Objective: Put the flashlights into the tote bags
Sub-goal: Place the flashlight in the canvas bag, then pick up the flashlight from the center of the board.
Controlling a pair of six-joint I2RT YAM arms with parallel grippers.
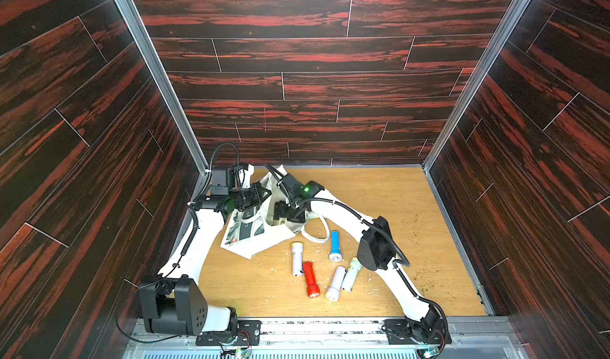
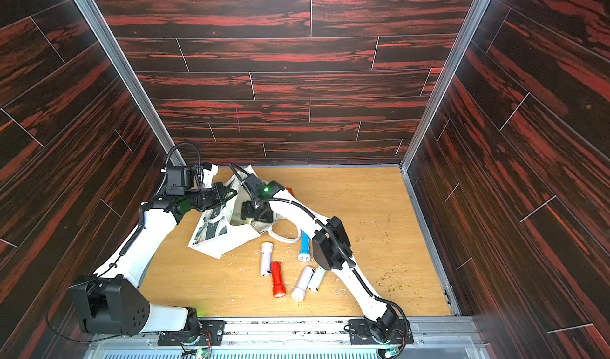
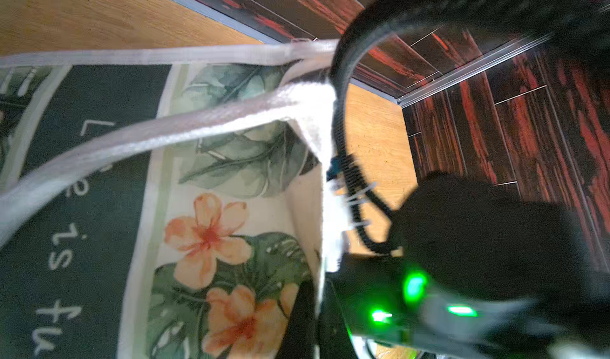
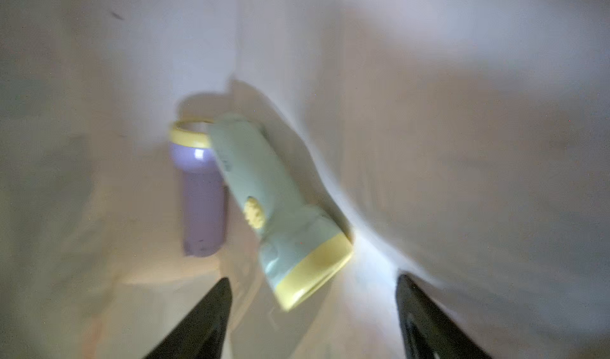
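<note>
The cream tote bag [image 1: 246,238] [image 2: 211,238] with its leafy print lies at the rear left of the table. My left gripper [image 1: 264,189] [image 3: 318,327] is shut on the bag's upper rim and holds the mouth up. My right gripper [image 1: 284,215] [image 4: 313,278] is inside the bag with its fingers wide apart. A mint flashlight [image 4: 264,195] lies free just ahead of those fingers, leaning over a lilac flashlight [image 4: 203,202] on the bag's inner cloth. Several flashlights lie on the table in front of the bag: lilac [image 1: 297,260], red [image 1: 310,279], blue [image 1: 335,245], lilac [image 1: 335,283], mint [image 1: 351,274].
A loose strap handle [image 1: 318,233] of the bag loops on the wood beside the blue flashlight. My right arm's elbow [image 1: 376,246] hangs over the mint flashlight on the table. Crumbs are scattered on the right of the table [image 1: 412,208]. Dark plank walls close in three sides.
</note>
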